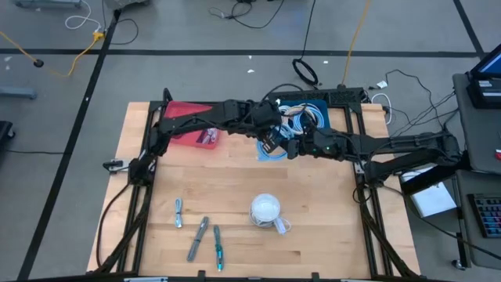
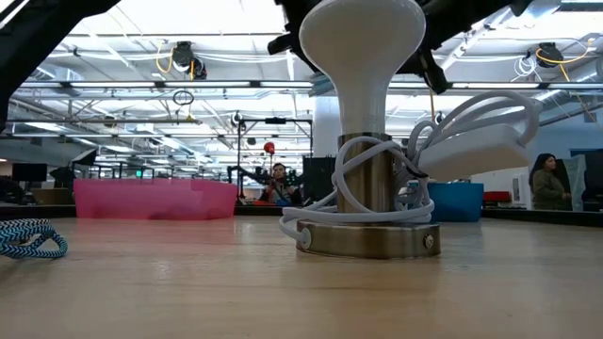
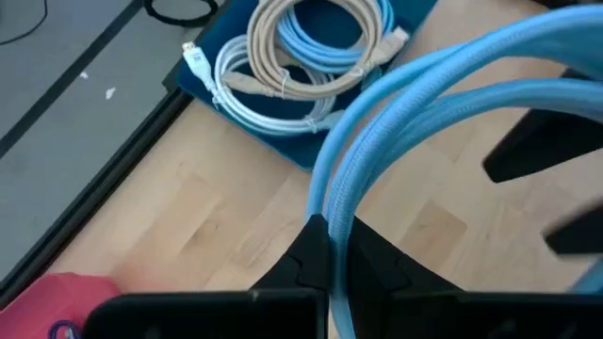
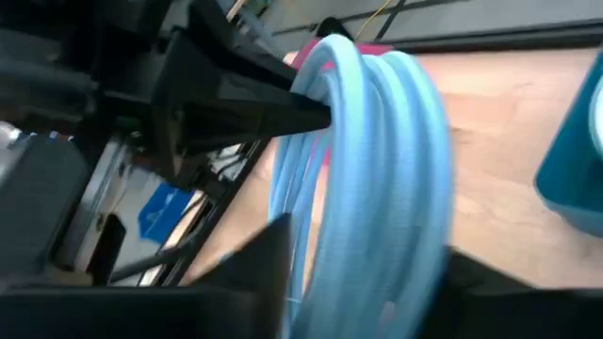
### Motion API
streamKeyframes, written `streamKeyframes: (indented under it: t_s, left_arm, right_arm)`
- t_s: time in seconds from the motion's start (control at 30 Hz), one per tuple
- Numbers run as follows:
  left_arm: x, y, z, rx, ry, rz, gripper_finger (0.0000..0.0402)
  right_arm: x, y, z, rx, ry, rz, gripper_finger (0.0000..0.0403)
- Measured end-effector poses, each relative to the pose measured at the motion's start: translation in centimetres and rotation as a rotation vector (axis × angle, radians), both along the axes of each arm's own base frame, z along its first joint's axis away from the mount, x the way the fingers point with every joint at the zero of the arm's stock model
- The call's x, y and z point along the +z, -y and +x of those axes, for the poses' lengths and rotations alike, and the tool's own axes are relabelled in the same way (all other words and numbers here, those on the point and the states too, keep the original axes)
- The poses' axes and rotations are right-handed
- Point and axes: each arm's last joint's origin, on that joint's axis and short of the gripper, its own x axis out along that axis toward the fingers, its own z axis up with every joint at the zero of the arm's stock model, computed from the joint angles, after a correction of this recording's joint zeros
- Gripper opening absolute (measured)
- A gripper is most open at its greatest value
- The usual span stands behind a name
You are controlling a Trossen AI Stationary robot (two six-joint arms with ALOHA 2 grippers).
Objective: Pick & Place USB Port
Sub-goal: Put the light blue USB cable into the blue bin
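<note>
Mid-handover, upper centre: left gripper (image 3: 330, 247) clamps light-blue USB cable coil (image 3: 415, 104); right gripper (image 4: 367, 250) apparently straddles it, grip unclear. Next: right closes, left releases.

Lamp close up on the wooden table

A white-domed lamp (image 2: 363, 56) stands on a metal base (image 2: 367, 237) with its white cord (image 2: 415, 188) wound round the stem. Behind its one side sits a pink bin (image 2: 155, 199), behind the other a blue bin (image 2: 459, 201); a braided cable coil (image 2: 28, 237) lies close by at the left edge.
</note>
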Motion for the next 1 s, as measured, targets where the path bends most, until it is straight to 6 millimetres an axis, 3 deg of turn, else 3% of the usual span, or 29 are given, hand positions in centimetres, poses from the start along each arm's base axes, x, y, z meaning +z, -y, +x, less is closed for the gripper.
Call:
streamKeyframes:
  t_s: [0.1,0.13,0.3,0.47,0.63,0.77,1.0]
  left_arm:
    - [0.2,-0.1,-0.7,-0.010,-0.043,-0.015,0.0011]
    - [0.2,-0.1,-1.0,-0.007,-0.062,-0.018,0.0014]
    - [1.0,0.0,-3.1,0.021,-0.158,-0.048,0.0045]
    - [1.9,0.6,-5.4,0.080,-0.267,-0.007,0.0039]
    - [2.3,2.1,-5.6,0.072,-0.230,-0.003,0.0006]
    - [3.2,3.2,-6.1,0.075,-0.196,0.015,0.0011]
    - [3.3,5.0,-6.0,0.057,-0.176,0.015,0.0004]
  right_arm:
    - [0.1,0.4,0.0,0.035,-0.006,-0.020,0.0048]
    - [0.1,0.7,0.0,0.043,-0.010,-0.036,0.0034]
    - [-0.1,2.6,-0.3,-0.008,-0.029,-0.042,0.0033]
    - [-0.2,5.3,-1.3,-0.206,-0.067,-0.072,0.0033]
    - [-0.4,7.1,-2.0,-0.258,-0.109,-0.089,0.0033]
    - [-0.8,8.1,-2.7,-0.295,-0.179,-0.111,0.0033]
    - [-3.4,9.1,-3.6,-0.297,-0.269,-0.121,0.0033]
